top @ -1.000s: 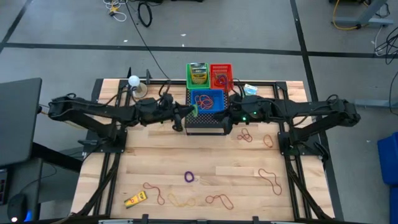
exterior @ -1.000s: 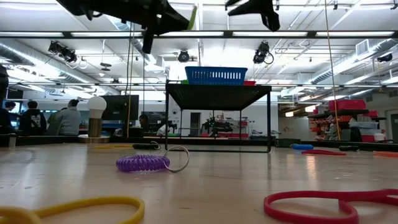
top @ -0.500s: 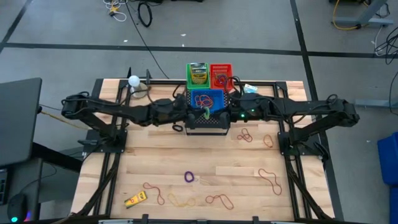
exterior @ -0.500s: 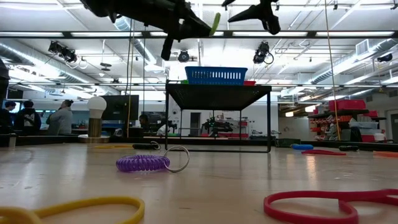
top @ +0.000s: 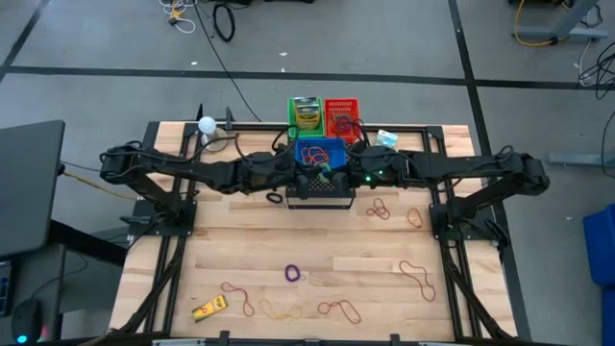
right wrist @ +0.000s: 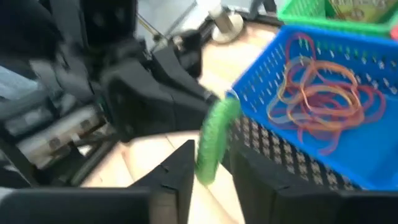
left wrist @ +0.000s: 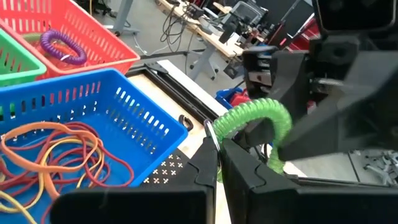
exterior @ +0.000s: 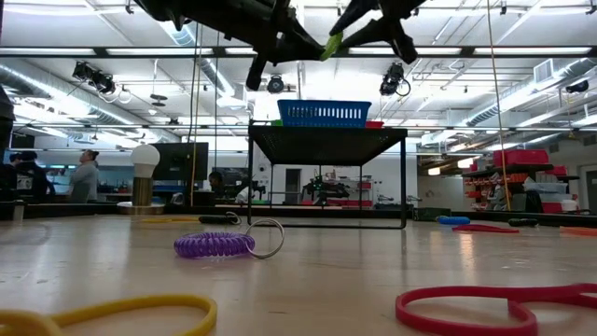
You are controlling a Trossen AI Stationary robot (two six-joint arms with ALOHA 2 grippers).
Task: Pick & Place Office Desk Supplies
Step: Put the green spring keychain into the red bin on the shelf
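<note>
We've got the green coil ring [left wrist: 252, 121] mid-handoff above the blue basket [top: 320, 154]: left gripper [left wrist: 219, 144] clamped on it, right gripper [right wrist: 211, 163] half-open around it. Bands already in baskets; purple ring [top: 292, 273], yellow item [top: 209, 308], loose rubber bands [top: 417, 274] left on table.

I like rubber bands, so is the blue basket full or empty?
Partly full. The blue basket holds a loose tangle of red and orange rubber bands, with bare blue floor showing around them.
</note>
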